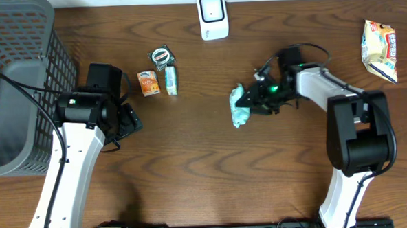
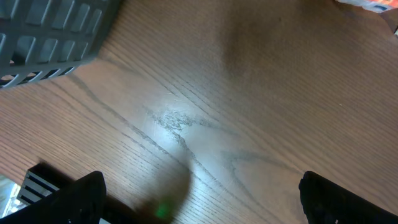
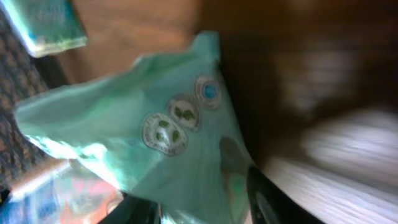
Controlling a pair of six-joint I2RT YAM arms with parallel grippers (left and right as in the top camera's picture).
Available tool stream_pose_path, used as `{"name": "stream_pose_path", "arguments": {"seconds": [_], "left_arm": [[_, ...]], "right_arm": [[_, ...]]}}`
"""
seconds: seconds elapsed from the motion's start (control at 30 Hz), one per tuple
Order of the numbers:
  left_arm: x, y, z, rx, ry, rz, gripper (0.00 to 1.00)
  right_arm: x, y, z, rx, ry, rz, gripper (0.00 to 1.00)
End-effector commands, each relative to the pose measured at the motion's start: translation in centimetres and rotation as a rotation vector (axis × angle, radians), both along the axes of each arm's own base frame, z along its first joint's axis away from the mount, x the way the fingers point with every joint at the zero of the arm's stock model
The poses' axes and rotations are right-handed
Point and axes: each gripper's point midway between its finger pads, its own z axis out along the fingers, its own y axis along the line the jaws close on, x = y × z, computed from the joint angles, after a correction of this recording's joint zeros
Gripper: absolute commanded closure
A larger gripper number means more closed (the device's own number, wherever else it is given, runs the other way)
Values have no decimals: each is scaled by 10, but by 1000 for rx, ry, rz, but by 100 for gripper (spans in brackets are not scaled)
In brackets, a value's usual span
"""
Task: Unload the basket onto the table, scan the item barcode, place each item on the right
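Overhead: your mint-green packet [image 1: 239, 105] lies on the desk [image 1: 192, 162], right of centre and well apart from the white scanner [image 1: 213, 16] at the far edge. Right jaws sit at the packet's right edge. You can't tell from any view whether they're gripping it or parted. Right wrist view is blurred: the packet fills the left and middle of the frame, round logos facing the camera, one dark finger [image 3: 267, 199] low right. Left jaws are spread wide over bare desk with nothing between them, near the grey basket [image 1: 16, 88].
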Motion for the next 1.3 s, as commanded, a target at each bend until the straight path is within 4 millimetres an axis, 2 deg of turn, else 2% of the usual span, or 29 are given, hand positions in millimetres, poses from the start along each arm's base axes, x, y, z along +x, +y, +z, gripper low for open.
{"name": "stream_pose_path", "arguments": {"seconds": [0.0,0.17,0.27,0.43,0.6,0.7,0.9,1.1,1.27], "left_arm": [[-1,3,-1,9,6,10,2],[-1,3,-1,9,6,10,2],[-1,3,-1,9,6,10,2],[-1,3,-1,9,6,10,2],[-1,3,-1,9,6,10,2],[-1,3,-1,9,6,10,2],[-1,3,-1,9,6,10,2],[-1,3,-1,9,6,10,2],[-1,3,-1,10,6,10,2]], "right_arm": [[11,-21,5,-104,-39,-3,57],[10,-53,11,-320,-1,17,51],[10,-60,23,-375,6,44,51],[6,-52,42,-372,1,103,57],[0,-37,38,-398,-9,153,84],[-2,-29,33,-459,-35,193,92],[-5,-18,21,-612,-56,189,93],[-12,-3,10,-635,-81,222,89],[-17,-21,3,-737,-47,182,89]]}}
